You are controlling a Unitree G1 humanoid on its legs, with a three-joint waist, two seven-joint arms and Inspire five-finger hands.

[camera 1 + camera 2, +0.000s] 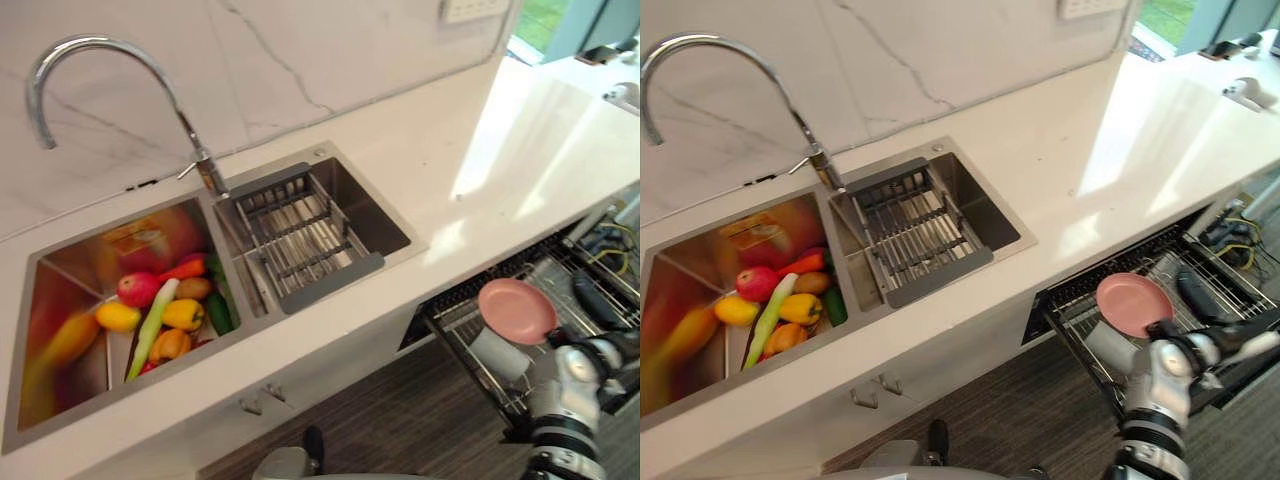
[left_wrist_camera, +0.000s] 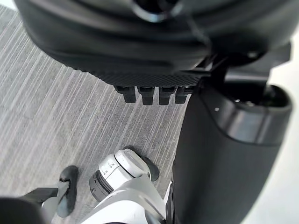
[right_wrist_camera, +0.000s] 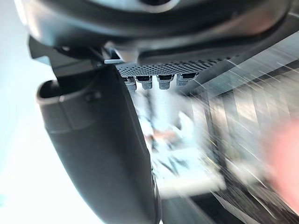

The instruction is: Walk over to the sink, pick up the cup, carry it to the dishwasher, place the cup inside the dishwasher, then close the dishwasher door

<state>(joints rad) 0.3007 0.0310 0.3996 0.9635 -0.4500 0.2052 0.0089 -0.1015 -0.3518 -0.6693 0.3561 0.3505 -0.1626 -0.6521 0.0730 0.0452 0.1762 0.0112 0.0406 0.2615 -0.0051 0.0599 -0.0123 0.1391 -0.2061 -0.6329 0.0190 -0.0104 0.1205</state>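
A whitish cup (image 1: 497, 352) lies in the pulled-out dishwasher rack (image 1: 452, 322), just under a pink plate (image 1: 516, 309). The same cup (image 1: 1106, 346) sits near the rack's front left corner. My right hand (image 1: 1228, 342) hangs over the rack to the right of the plate and apart from the cup. Its fingers (image 3: 159, 82) look straight, and its thumb (image 3: 100, 154) holds nothing. My left hand (image 2: 154, 51) hangs low over the grey floor, with relaxed, empty fingers (image 2: 152, 94).
The double sink (image 1: 395, 215) is set in a white counter (image 1: 520, 150). Its left basin holds fruit and vegetables (image 1: 165, 315), its right basin a metal drain rack (image 1: 300, 240). A curved tap (image 1: 100, 50) stands behind. Dark utensils (image 1: 597, 300) lie in the dishwasher rack.
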